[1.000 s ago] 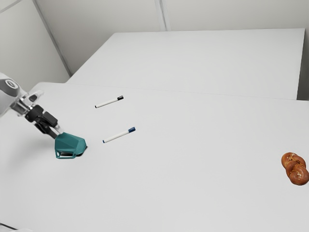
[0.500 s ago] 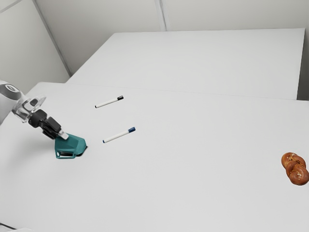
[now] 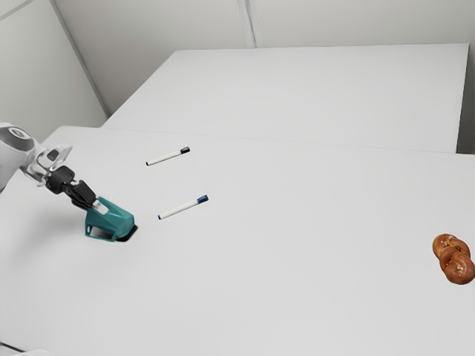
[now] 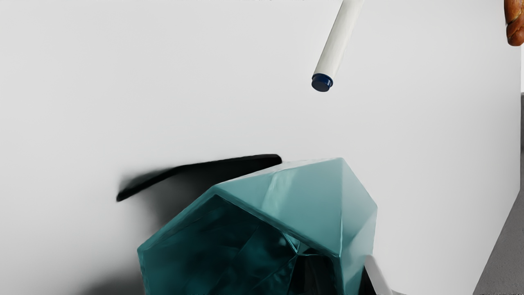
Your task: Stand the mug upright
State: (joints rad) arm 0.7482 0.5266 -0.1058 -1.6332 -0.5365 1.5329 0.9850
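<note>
Teal faceted mug (image 3: 117, 220) sits near the blue-capped marker (image 3: 183, 208), on the marker's exterior-view-left side, tipped, not upright. Its long axis runs out from the gripper (image 3: 99, 208): mouth toward your tool, base away, roughly on the marker side. Fingers look closed on the mug's wall, one inside, one outside. Next move likely hinges on that axis: swing base down, mouth up. Risk: thin pinch, mug could pivot.

Wrist view: mug (image 4: 305, 205), marker (image 4: 336, 43), bread (image 4: 515, 24), cropped by edge | Exterior view: arm (image 3: 10, 154), cropped at left; gripper (image 3: 98, 206), tips partly hidden
</note>
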